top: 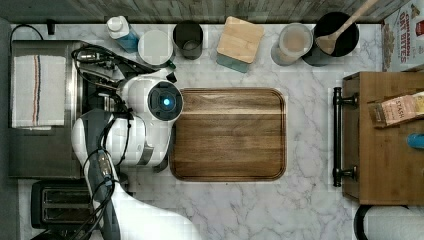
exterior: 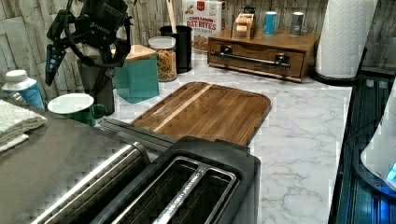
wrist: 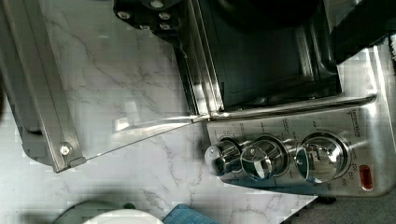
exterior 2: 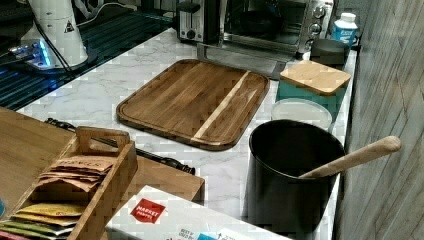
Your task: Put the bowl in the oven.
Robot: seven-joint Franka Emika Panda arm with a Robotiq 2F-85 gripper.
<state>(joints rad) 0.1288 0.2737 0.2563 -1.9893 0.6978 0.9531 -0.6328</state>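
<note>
Bowl [wrist: 275, 9] is seen as a dark rounded shape inside the open oven [wrist: 299, 158]. It sits on the cavity floor past the dropped glass door [wrist: 135, 88], and only part of its rim is visible. In the right view a dark shape [exterior 2: 255, 22] is made out behind the oven's [exterior 2: 315, 15] opening, probably the same bowl, though this cannot be confirmed. The wooden cutting board [top: 230, 132] is left bare. Gripper [exterior: 53, 60] is held above the door area in front of the oven. Its fingers [wrist: 144, 11] are seen spread well apart in the wrist view, and nothing is pinched. The bowl lies between the fingers' line and deeper in, apart from them as far as can be told. Handling is judged as follows: a plain black bowl, likely stiff, fairly light and smooth, so some slip is expected. It is best taken by the rim, one finger inside and one outside the wall. It may chip if knocked on the steel frame. The placing is judged done or nearly done.
</note>
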